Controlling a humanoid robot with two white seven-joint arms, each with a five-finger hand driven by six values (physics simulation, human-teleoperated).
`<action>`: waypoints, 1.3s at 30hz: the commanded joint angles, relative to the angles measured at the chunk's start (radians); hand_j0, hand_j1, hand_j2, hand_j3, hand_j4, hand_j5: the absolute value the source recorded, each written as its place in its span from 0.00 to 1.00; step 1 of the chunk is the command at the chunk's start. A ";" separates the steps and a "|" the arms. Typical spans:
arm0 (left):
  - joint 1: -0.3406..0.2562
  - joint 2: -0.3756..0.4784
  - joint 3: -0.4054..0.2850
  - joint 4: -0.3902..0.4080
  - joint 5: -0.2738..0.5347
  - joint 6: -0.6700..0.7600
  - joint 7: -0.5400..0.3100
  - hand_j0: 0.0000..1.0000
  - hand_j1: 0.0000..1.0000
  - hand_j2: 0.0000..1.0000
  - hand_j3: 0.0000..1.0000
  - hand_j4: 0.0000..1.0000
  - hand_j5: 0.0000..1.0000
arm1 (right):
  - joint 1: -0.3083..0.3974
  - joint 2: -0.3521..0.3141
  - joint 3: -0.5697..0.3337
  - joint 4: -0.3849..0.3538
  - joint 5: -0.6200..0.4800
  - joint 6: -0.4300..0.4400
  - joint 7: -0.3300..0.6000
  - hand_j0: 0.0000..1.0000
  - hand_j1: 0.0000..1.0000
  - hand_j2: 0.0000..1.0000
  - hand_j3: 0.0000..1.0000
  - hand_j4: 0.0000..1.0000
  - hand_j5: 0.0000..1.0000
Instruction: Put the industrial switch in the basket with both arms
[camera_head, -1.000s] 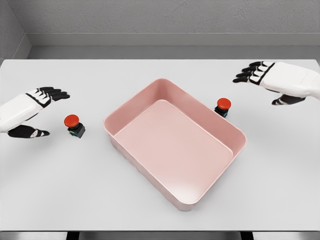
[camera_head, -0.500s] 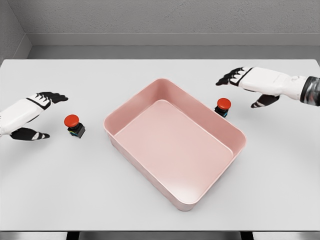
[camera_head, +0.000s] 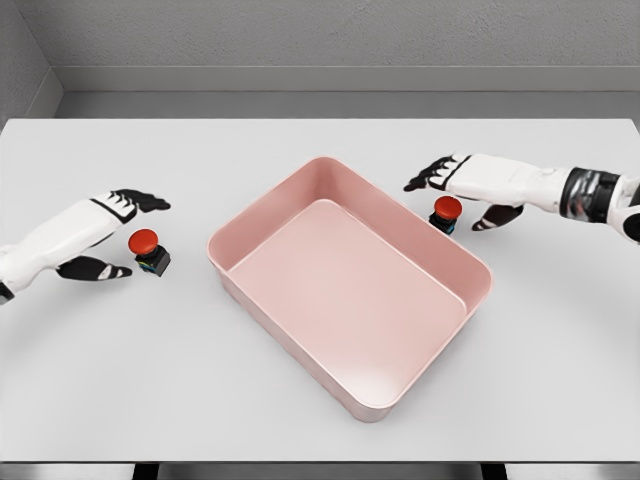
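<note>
smooth white table (camera_head: 300, 160) holds a rounded pink basket (camera_head: 450, 251), with both hands' fingers spread empty beside red-capped switches: left hand (camera_head: 105, 225), left switch (camera_head: 149, 250), right hand (camera_head: 468, 182), right switch (camera_head: 445, 213).

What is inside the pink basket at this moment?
The pink basket holds nothing: its whole floor shows bare. Both red-capped switches sit outside on the table, one by the left hand, the other behind the far rim, its base partly hidden.

You are looking at a bare simulated test room: a plain white table (camera_head: 320, 140) against blank grey walls (camera_head: 300, 35).
</note>
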 joint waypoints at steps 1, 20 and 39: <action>0.000 -0.003 -0.005 -0.002 0.002 0.001 -0.007 0.88 0.88 0.88 0.88 0.88 0.88 | 0.002 0.002 0.005 -0.001 -0.005 0.002 0.000 0.97 0.97 0.97 0.97 0.97 0.97; 0.002 -0.008 -0.011 0.000 -0.007 0.001 -0.014 0.74 0.74 0.74 0.74 0.74 0.74 | 0.006 0.042 0.019 0.029 0.009 0.003 0.000 0.90 0.90 0.90 0.90 0.90 0.90; 0.002 -0.006 -0.010 -0.002 0.001 0.001 -0.035 0.52 0.52 0.52 0.52 0.52 0.52 | 0.008 0.032 0.019 0.055 0.012 0.000 0.000 0.72 0.72 0.72 0.72 0.72 0.72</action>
